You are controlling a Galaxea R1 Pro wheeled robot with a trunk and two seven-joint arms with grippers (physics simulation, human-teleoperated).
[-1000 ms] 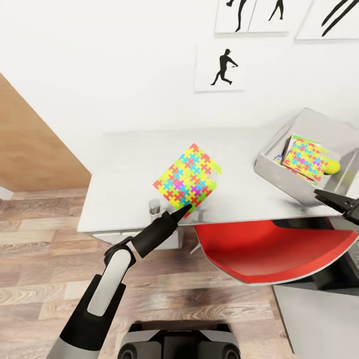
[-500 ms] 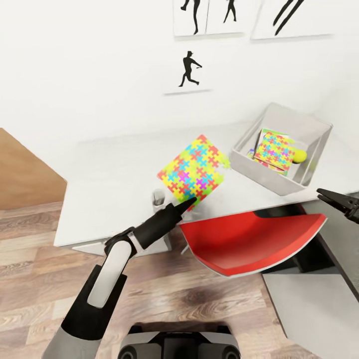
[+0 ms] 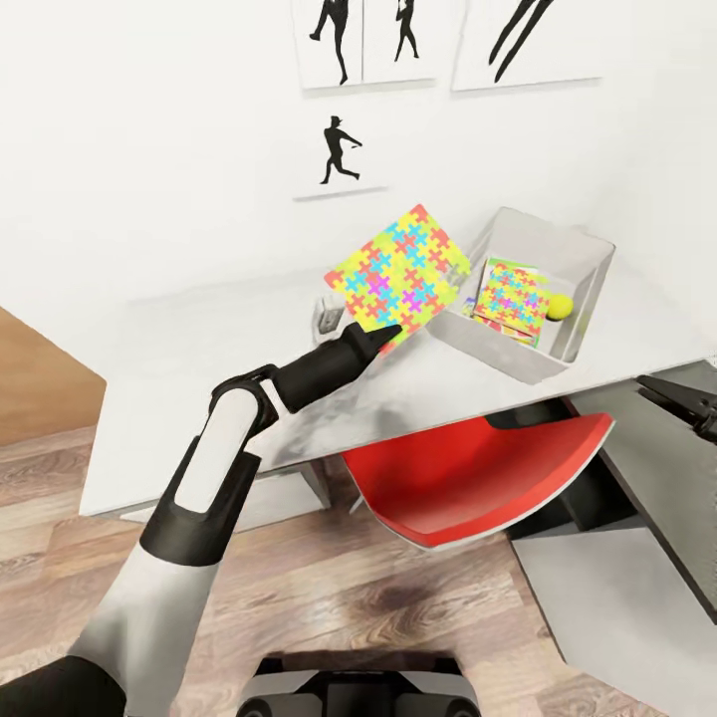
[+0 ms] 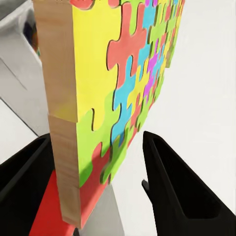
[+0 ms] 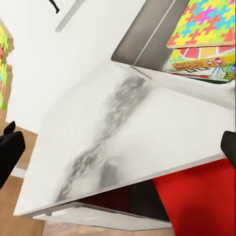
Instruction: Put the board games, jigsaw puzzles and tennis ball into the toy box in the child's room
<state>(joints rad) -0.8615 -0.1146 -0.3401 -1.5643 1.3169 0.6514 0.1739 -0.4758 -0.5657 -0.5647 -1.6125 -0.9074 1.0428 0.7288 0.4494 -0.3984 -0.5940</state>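
Observation:
My left gripper (image 3: 386, 334) is shut on the lower corner of a jigsaw puzzle (image 3: 399, 272), holding it tilted in the air above the table (image 3: 199, 368), just left of the toy box (image 3: 503, 357). In the left wrist view the thick puzzle (image 4: 123, 93) stands between the black fingers (image 4: 172, 187). In the toy box lie a second jigsaw puzzle (image 3: 511, 299) and the tennis ball (image 3: 561, 306). The right wrist view shows that puzzle (image 5: 206, 22) resting on the Skip-Bo board game (image 5: 201, 63). My right gripper (image 3: 687, 398) hangs open, low at the right of the table's front edge.
A red chair (image 3: 478, 478) sits tucked under the table's front edge between my arms. A small grey part of my left wrist shows beside the held puzzle. Baseball silhouette prints (image 3: 339, 149) hang on the white wall. Wood-plank floor (image 3: 349, 597) lies below.
The camera has moved and the view shifted. My left arm has raised the puzzle higher above the table and brought it closer to the toy box. The right gripper stays open.

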